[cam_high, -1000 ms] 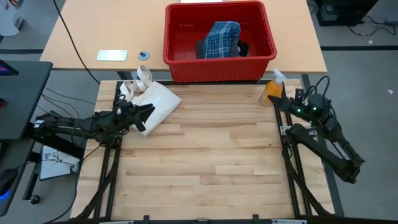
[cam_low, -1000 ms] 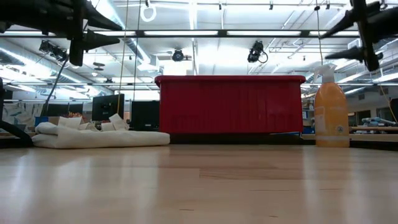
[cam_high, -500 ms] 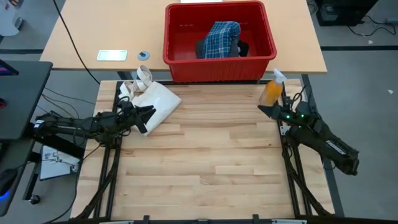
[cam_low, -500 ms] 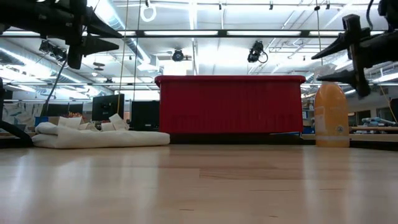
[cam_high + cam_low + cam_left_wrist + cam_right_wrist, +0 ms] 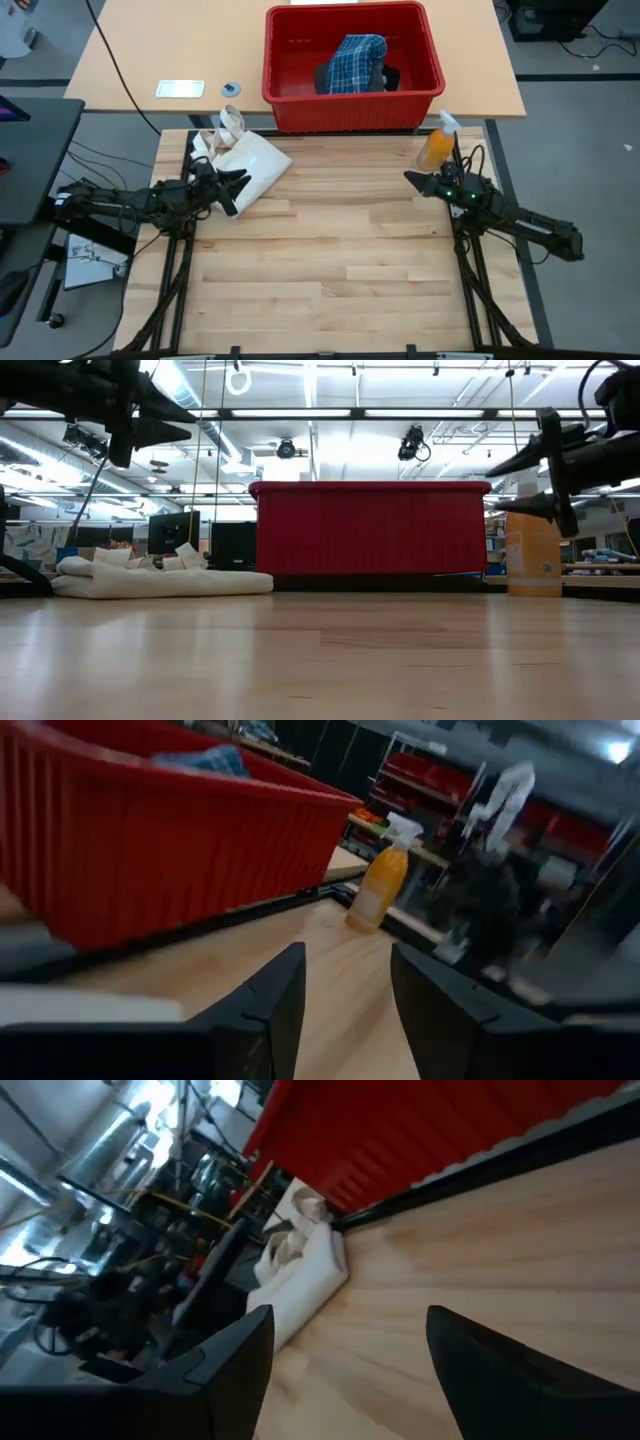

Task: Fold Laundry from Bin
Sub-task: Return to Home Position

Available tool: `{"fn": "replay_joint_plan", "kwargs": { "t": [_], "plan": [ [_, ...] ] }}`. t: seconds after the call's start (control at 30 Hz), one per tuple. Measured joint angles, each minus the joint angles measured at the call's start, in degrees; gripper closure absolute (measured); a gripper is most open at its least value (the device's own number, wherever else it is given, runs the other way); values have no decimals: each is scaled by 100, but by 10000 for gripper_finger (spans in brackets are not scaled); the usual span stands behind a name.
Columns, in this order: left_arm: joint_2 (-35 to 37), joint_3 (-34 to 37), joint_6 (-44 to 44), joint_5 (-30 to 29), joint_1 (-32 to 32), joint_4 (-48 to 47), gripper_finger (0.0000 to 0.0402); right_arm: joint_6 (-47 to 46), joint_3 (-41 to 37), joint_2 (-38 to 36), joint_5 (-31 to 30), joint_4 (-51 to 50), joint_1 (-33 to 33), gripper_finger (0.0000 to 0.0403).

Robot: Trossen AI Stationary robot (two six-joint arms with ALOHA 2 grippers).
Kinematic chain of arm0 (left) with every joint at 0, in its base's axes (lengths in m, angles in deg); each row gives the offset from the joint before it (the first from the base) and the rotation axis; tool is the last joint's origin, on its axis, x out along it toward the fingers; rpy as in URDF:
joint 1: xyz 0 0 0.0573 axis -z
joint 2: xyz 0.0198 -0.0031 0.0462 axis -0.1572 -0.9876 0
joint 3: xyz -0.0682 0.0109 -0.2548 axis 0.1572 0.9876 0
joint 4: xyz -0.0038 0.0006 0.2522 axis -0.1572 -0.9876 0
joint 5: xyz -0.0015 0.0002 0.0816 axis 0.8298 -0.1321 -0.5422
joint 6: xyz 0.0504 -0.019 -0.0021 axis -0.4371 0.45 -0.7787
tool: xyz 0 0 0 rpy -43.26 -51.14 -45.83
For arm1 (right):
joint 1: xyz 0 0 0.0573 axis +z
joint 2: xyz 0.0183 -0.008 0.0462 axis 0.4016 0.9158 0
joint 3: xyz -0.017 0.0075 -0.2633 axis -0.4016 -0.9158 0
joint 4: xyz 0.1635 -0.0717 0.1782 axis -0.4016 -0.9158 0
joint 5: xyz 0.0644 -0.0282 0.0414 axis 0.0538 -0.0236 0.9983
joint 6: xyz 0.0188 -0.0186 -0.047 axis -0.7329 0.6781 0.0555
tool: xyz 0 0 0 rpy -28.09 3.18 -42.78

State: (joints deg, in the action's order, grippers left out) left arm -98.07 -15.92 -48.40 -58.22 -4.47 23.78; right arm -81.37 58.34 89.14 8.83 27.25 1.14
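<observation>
Laundry (image 5: 352, 70) lay inside the red bin (image 5: 345, 112), which stood just beyond the far edge of the wooden worktop (image 5: 330, 250) — blue-and-white plaid shirt (image 5: 358, 52) on top, a dark piece (image 5: 327, 78) showing beside it. Left hand (image 5: 236, 184) hung above the near edge of the cream tote bag (image 5: 258, 162), fingers apart, nothing held. Right hand (image 5: 409, 179) hung above the worktop's right side, just in front of the orange spray bottle (image 5: 438, 146) — fingers likewise apart and empty.
</observation>
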Motion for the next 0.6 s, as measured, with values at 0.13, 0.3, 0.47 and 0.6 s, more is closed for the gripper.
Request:
{"fn": "replay_joint_plan", "kwargs": {
  "t": [0.13,0.3,0.47,0.6],
  "plan": [
    [5,-2,-1408,1,0,-116,249,124,-1,270,-700,47,83,135],
    [-5,-2,-2507,0,-26,-1023,249,2090,-1,493,-474,34,67,135],
    [-1,-2,-2597,-1,-24,-1135,249,3031,-1,583,-60,33,67,135],
    [-1,-2,-2596,-1,-24,-1135,249,3035,-1,581,86,49,65,135]
  ]
}}
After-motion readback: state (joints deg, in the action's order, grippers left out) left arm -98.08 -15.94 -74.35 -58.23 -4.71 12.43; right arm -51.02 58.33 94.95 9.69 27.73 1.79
